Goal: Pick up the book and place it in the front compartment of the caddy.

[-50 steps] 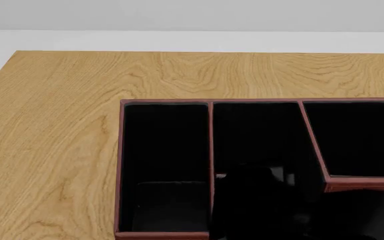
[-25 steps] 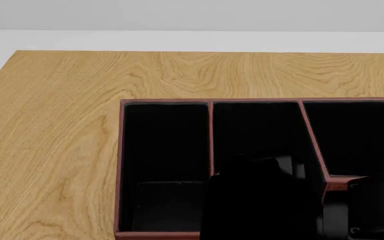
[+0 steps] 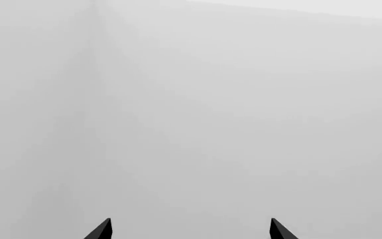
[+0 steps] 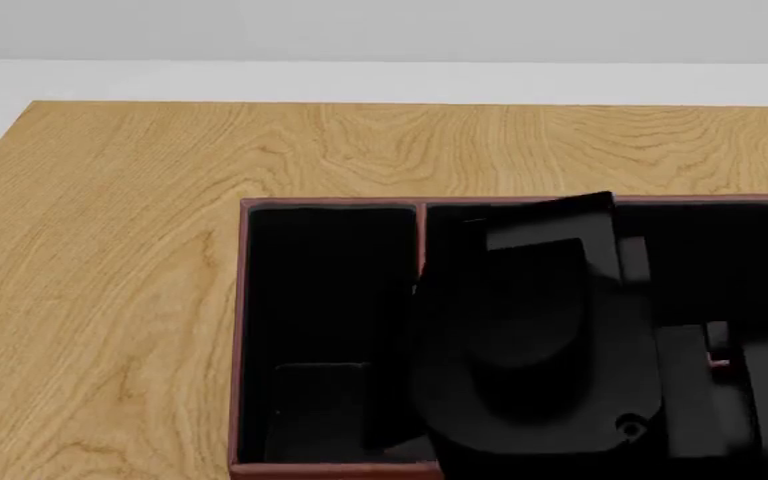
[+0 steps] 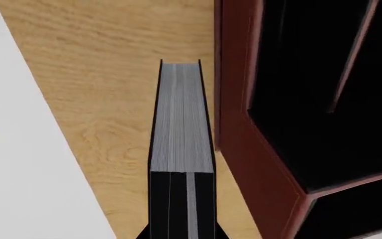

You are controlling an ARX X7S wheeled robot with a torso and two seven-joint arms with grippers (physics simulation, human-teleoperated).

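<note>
black book: the book [image 5: 181,119] is clenched in the right hand [image 5: 181,219], pale page edge facing the wrist camera, its long axis running straight out from the hand and parallel to the caddy's outer wall
book versus caddy: it is still outside the caddy [image 5: 240,149], just beside the reddish-brown wall, with wood showing between them; i cannot tell whether its far end touches the bench or hangs above it
right hand: grasping the book at its near end, the jaws pressed against both covers
left hand: only two dark fingertips [image 3: 101,230] show against blank grey, set apart with nothing between them, so released and well away from the caddy
nearer arm: the right one; in the head view its dark bulk [image 4: 531,350] lies over the caddy's middle sections and hides much of them
coming move, as i judge it: lift the book above the rim, shift it sideways over the wall toward the front compartment, then lower it edge-first
bench: light oak-grain wood [image 4: 117,250], flat and bare beside the caddy
room: plain pale floor and wall beyond the bench edge
risk: the book's lower corner could catch the caddy wall or a partition if it crosses too low
</note>
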